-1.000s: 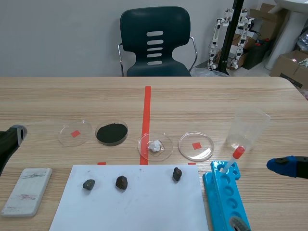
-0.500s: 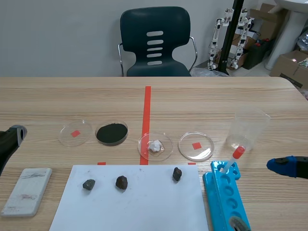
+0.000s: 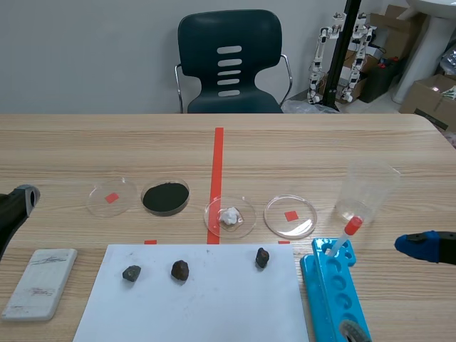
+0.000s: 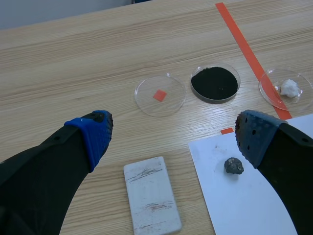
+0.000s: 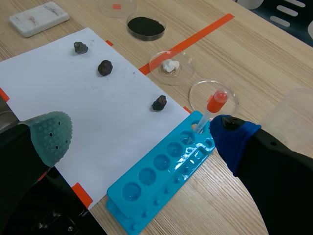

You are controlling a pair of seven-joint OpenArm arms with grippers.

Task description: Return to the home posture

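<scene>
My left gripper (image 4: 173, 134) is open and holds nothing; it hangs above the white block (image 4: 150, 199) near the table's left front. In the scene view, only the tip of the left arm (image 3: 14, 205) shows at the left edge. My right gripper (image 5: 142, 134) is also open and holds nothing, standing above the blue well tray (image 5: 161, 181) and the edge of the white paper (image 5: 73, 83). Its blue tip (image 3: 424, 246) shows at the scene view's right edge, to the right of the tray (image 3: 331, 296).
Three dark rocks (image 3: 180, 269) lie on the paper (image 3: 192, 299). Behind it stand a row of petri dishes: one over a red mark (image 3: 112, 197), one with black powder (image 3: 165, 197), one with a white lump (image 3: 229, 216), another over a red mark (image 3: 290, 215). A red-capped dropper (image 3: 345, 235) leans in the tray, with a clear cup (image 3: 367, 189) behind it.
</scene>
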